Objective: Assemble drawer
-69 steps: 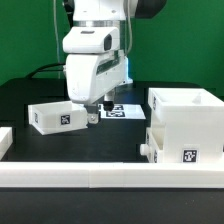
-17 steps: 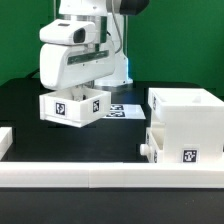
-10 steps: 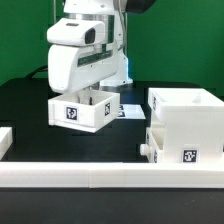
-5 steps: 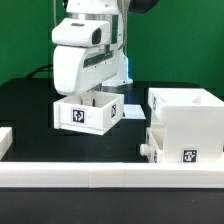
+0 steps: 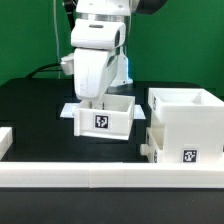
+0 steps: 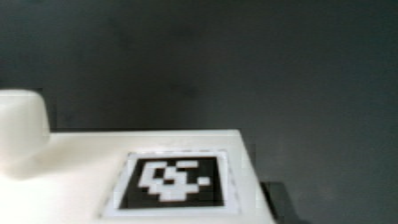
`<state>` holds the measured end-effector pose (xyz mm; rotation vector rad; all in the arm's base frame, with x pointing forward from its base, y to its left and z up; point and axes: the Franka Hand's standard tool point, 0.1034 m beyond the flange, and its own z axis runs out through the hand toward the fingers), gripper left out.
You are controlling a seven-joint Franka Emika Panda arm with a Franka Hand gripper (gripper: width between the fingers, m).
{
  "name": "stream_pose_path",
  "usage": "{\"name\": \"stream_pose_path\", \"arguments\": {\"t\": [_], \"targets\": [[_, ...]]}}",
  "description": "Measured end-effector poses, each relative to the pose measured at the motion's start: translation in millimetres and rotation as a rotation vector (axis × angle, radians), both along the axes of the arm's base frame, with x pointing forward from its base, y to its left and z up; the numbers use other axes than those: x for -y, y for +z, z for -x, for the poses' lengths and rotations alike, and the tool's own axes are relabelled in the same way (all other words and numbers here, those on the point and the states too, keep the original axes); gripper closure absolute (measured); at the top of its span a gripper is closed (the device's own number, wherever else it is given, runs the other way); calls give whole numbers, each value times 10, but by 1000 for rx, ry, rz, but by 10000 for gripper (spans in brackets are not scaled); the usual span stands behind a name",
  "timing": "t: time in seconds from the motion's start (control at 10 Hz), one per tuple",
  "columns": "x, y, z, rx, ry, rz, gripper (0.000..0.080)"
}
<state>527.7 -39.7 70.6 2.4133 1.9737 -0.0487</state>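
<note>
My gripper [image 5: 98, 104] reaches down into a small white open-top drawer tray [image 5: 105, 120] and is shut on its wall. The tray hangs slightly tilted, low over the black table, with its tag [image 5: 101, 121] facing the camera. It sits just to the exterior view's left of the tall white drawer housing [image 5: 186, 112], with a small gap between them. The housing has a tag [image 5: 190, 155] and a small knob [image 5: 146, 150] low on its side. The wrist view shows the tray's white wall with its tag [image 6: 175, 182]. My fingertips are hidden.
A long white border rail [image 5: 90, 175] runs along the table's front edge, with a white end piece [image 5: 4, 138] at the exterior view's left. The table [image 5: 35, 105] is black. A rounded white shape [image 6: 18, 130] sits at the edge of the wrist view.
My gripper has carried the tray toward the exterior view's right and lower, from mid-air at the left to just beside the housing.
</note>
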Motion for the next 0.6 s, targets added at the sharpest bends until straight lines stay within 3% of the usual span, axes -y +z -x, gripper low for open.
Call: {"name": "stream_pose_path", "arguments": {"t": [0.6], "targets": [[-62, -17, -33, -9, 62, 3, 755]]}}
